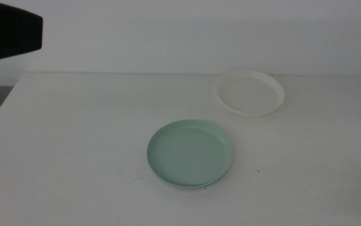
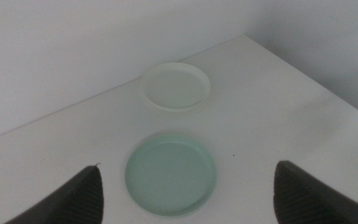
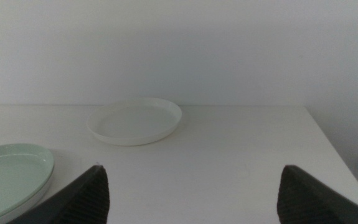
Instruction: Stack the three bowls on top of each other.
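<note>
Two bowls show, one mint green bowl [image 1: 190, 154], one white bowl [image 1: 250, 93]; both pincers gape empty.

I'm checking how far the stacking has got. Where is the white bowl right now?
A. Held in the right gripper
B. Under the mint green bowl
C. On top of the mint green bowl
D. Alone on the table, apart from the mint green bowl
D: the white bowl sits by itself on the table, with bare tabletop between it and the mint green bowl; no gripper touches it.
</note>
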